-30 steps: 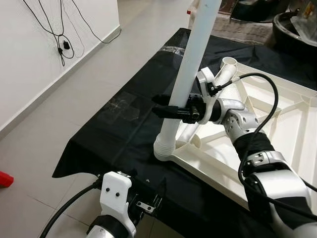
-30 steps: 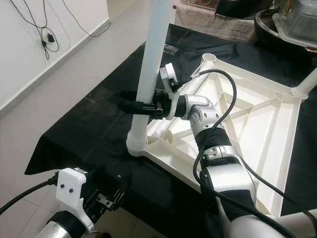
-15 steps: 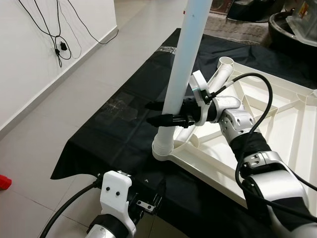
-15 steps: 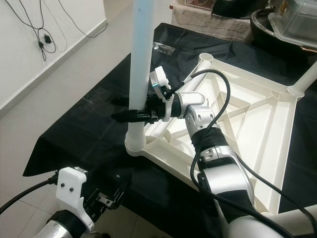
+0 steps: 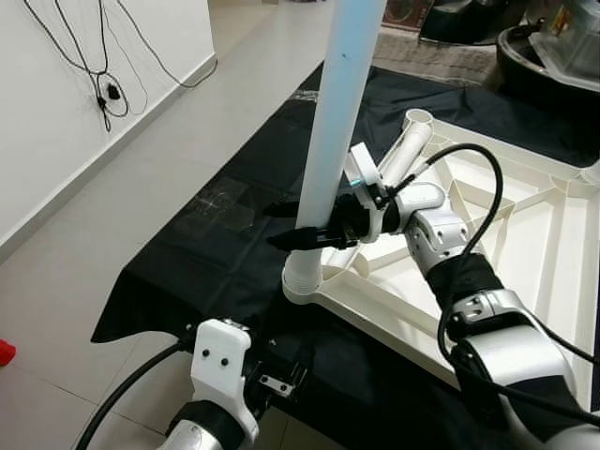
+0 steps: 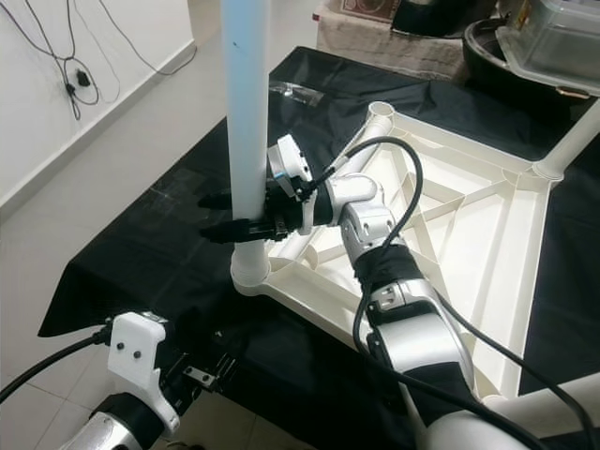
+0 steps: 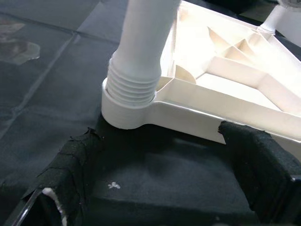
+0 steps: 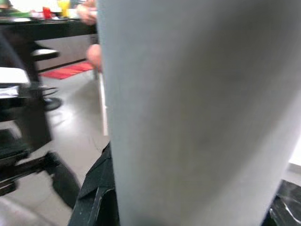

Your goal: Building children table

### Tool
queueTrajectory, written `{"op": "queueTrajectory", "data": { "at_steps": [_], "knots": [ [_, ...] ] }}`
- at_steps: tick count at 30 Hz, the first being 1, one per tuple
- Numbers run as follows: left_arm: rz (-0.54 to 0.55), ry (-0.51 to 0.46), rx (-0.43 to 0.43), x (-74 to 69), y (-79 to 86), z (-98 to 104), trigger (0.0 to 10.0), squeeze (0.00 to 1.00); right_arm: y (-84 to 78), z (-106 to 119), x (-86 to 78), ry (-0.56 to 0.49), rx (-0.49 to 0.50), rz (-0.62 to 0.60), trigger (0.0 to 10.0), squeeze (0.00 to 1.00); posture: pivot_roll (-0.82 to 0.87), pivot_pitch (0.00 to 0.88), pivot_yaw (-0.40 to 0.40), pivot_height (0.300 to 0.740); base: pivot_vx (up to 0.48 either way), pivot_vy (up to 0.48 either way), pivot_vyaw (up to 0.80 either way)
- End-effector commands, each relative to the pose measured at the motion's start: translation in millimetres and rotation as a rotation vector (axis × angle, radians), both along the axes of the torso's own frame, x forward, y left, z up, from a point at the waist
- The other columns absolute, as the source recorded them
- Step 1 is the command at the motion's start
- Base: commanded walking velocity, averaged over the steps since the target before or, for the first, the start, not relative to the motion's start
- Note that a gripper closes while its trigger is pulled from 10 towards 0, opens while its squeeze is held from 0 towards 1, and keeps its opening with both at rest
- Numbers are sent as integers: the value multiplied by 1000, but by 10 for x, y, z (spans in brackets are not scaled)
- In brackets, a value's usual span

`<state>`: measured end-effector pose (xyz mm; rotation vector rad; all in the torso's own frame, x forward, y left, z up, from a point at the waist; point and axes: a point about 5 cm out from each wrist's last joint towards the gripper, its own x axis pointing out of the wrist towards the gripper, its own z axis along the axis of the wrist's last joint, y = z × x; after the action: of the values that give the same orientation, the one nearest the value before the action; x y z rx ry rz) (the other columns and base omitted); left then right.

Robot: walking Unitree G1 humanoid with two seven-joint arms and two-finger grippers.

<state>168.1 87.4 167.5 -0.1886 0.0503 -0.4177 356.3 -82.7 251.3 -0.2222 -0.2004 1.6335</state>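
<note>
A white children's table top (image 5: 525, 234) lies upside down on a black cloth (image 5: 216, 234). A long white leg (image 5: 337, 112) stands nearly upright in the near-left corner socket (image 5: 302, 277). My right gripper (image 5: 274, 226) is shut on the leg just above the socket, one black finger on each side. The leg's grey side (image 8: 197, 113) is close up in the right wrist view. My left gripper (image 7: 162, 155) hangs open, low at the cloth's front edge, just short of the socket (image 7: 129, 106). Its padded fingers (image 7: 254, 160) touch nothing.
A second white leg (image 5: 405, 145) lies slanted at the far corner, and another (image 6: 572, 141) stands at the far right corner. Dark pots and containers (image 6: 544, 47) sit behind the cloth. Tiled floor, a wall with hanging cables (image 5: 103, 84) and a red object (image 5: 4, 352) lie to the left.
The leg has swung from a clear tilt to nearly upright in its socket, and my right gripper has moved left with it. The left gripper has stayed where it was.
</note>
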Motion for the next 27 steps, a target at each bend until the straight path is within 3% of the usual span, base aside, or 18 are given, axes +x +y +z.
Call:
{"op": "queueTrajectory", "data": {
  "at_steps": [1, 17, 19, 20, 22, 24, 25, 27],
  "knots": [
    [6, 22, 6, 3, 0, -52, 10000, 0, 14, -376, 19, 106, -72, -111, 10000, 0, 133, 198, -96, 740, 0, 0, 0],
    [13, 13, 9, 55, 6, -57, 10000, 0, 3, -488, 45, 132, -3, -353, 10000, 0, 117, 205, -91, 740, 0, 0, 0],
    [17, 8, 8, 76, 13, -52, 10000, 0, 23, -473, 77, 147, 20, -474, 10000, 0, 114, 205, -91, 740, 0, 0, 0],
    [17, 8, 8, 76, 13, -52, 10000, 0, 23, -473, 77, 147, 20, -474, 10000, 0, 114, 205, -91, 740, 0, 0, 0],
    [20, 4, 7, 95, 17, -50, 10000, 0, 28, -486, 160, 204, 28, -642, 10000, 0, 108, 204, -91, 740, 0, 0, 0],
    [25, -4, 8, 119, 23, -45, 10000, 0, 12, -480, 211, 197, 55, -802, 10000, 0, 109, 201, -91, 740, 0, 0, 0],
    [25, -4, 8, 119, 23, -45, 10000, 0, 12, -480, 211, 197, 55, -802, 10000, 0, 109, 201, -91, 740, 0, 0, 0],
    [35, -14, 8, 145, 36, -35, 10000, 0, -1, -475, 198, 188, 100, -921, 10000, 0, 107, 196, -93, 740, 0, 0, 0]
  ]
}}
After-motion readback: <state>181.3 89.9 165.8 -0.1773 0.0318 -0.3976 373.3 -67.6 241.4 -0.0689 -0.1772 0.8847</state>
